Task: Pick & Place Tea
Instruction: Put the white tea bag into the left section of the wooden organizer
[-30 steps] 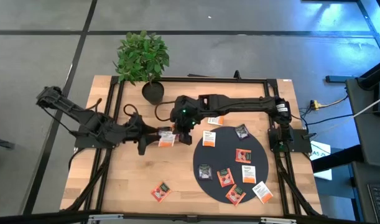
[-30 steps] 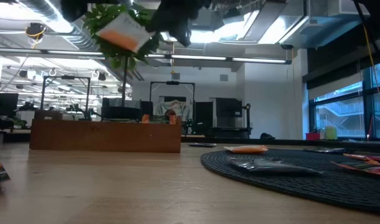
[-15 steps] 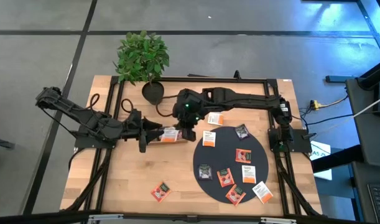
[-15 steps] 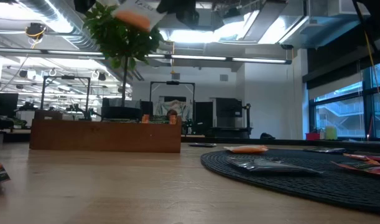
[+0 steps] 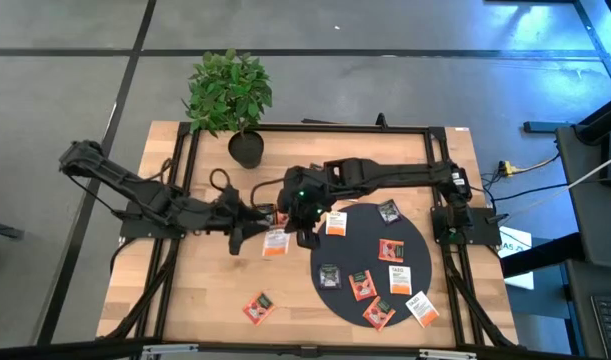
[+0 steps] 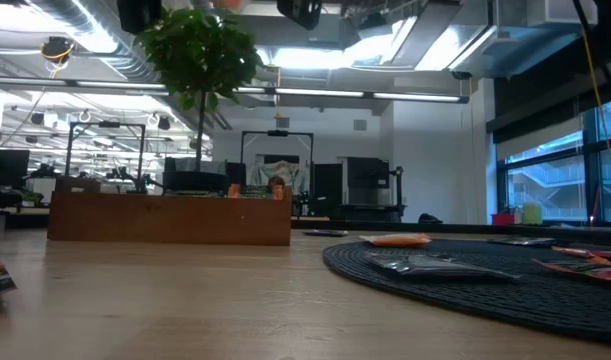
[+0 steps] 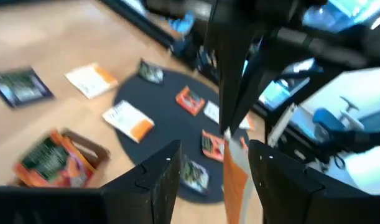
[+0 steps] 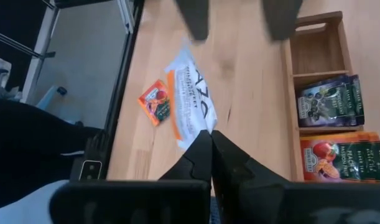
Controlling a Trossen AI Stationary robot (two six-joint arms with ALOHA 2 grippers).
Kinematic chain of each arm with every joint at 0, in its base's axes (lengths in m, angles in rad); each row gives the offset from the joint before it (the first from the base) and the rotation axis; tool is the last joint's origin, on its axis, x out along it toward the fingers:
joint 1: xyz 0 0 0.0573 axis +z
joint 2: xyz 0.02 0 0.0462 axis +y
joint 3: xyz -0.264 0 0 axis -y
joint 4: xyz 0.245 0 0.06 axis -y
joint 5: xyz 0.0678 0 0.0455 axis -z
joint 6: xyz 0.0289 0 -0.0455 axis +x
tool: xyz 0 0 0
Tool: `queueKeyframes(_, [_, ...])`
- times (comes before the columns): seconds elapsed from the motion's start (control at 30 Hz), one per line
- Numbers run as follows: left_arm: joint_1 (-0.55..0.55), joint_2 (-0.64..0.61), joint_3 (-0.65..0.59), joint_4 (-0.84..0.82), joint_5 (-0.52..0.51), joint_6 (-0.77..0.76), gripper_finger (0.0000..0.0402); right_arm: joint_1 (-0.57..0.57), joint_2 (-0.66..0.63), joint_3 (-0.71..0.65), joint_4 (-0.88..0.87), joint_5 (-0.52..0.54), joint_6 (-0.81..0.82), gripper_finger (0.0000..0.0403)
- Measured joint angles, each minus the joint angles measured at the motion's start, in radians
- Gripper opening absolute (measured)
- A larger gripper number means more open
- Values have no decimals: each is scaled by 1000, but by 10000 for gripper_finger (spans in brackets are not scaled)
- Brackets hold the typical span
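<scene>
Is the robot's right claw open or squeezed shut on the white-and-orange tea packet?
Squeezed shut. The right gripper pinches the white-and-orange tea sachet by its edge, above the table.

- Floor (image 5: pixel 65 60): grey, smooth, dark seam lines crossing it, seen around the table in the high view.
- Table top (image 5: pixel 210 290): light wood planks, centre of the high view.
- Potted plant (image 5: pixel 229 92): green leaves, dark pot, at the table's 11 o'clock corner.
- Dark furniture and cables (image 5: pixel 595 140) at 3 o'clock off the table.
- Low view: open office hall, ceiling light strips (image 6: pixel 385 97) at 12 o'clock, exposed ducts (image 6: pixel 75 40) at 10 o'clock.
- Windows (image 6: pixel 555 180) at 3 o'clock, blue daylight, dark frames.
- White wall (image 6: pixel 435 160) right of centre.
- Desks, monitors, racks (image 6: pixel 360 190) far back; blurred.
</scene>
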Motion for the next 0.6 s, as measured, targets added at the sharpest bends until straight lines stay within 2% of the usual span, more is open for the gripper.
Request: queueKeyframes(0.6, [210, 73, 57, 6, 494, -21, 182, 70, 0, -1, -20, -9, 53, 5])
